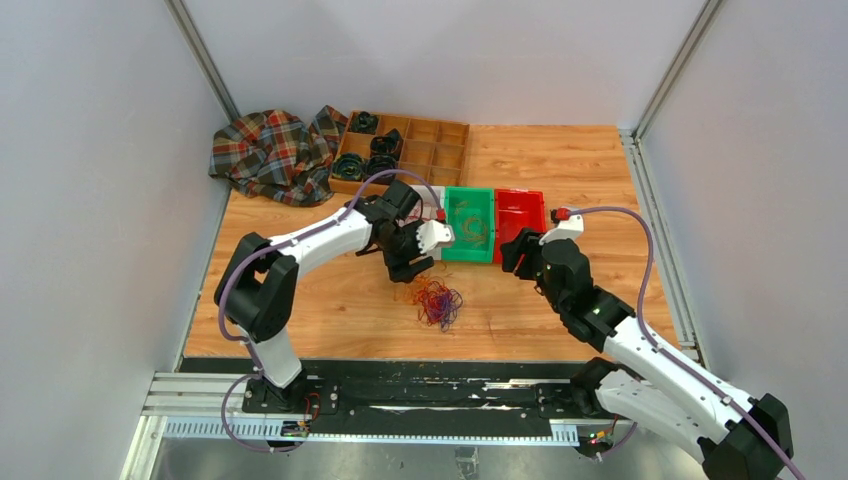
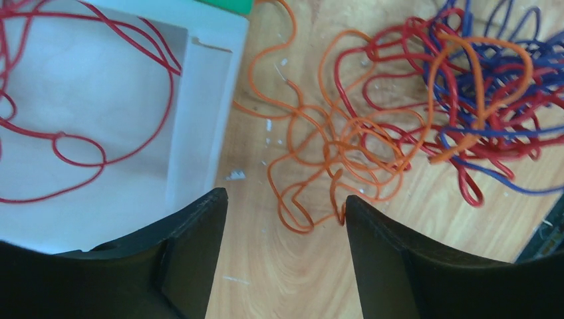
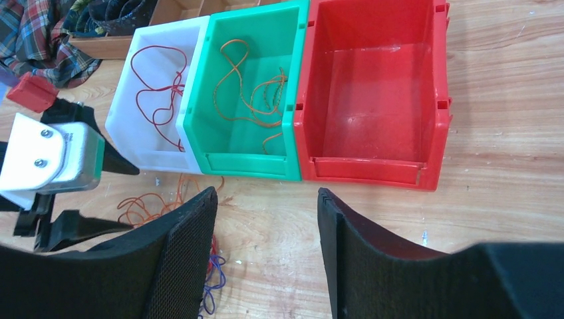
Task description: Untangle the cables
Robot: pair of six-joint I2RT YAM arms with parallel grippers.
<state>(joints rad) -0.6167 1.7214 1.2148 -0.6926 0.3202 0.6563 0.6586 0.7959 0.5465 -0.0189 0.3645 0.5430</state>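
Your left gripper (image 2: 286, 199) has its two black fingers spread wide and pinches nothing. In the left wrist view a loose orange cable (image 2: 332, 149) lies on the wood in the gap just above the tips. Its lowest bend runs right beside the right-hand finger, and you cannot tell whether it touches. To the upper right of that frame the orange strands run into the red and blue tangle (image 2: 479, 86), where the loops cross over one another. At the upper left sits the white bin (image 2: 206, 93), with a single red cable (image 2: 80, 149) curled on its floor.

Your right gripper (image 3: 266, 199) is also spread, with nothing between its padded fingers, and hangs over bare wood. Above it in the right wrist view three bins stand touching in a row: the white bin at the left, the green bin (image 3: 243, 165) in the middle and the red bin (image 3: 372, 169) at the right. A coiled orange strand (image 3: 256, 100) lies in the green one.

In the top view the main tangle lies on the wooden table (image 1: 600, 170) below the bins, at centre frame, just under the left gripper. At the upper left a plaid cloth (image 1: 270, 150) lies against a wooden tray (image 1: 440, 155) holding black coiled rings (image 1: 365, 158)
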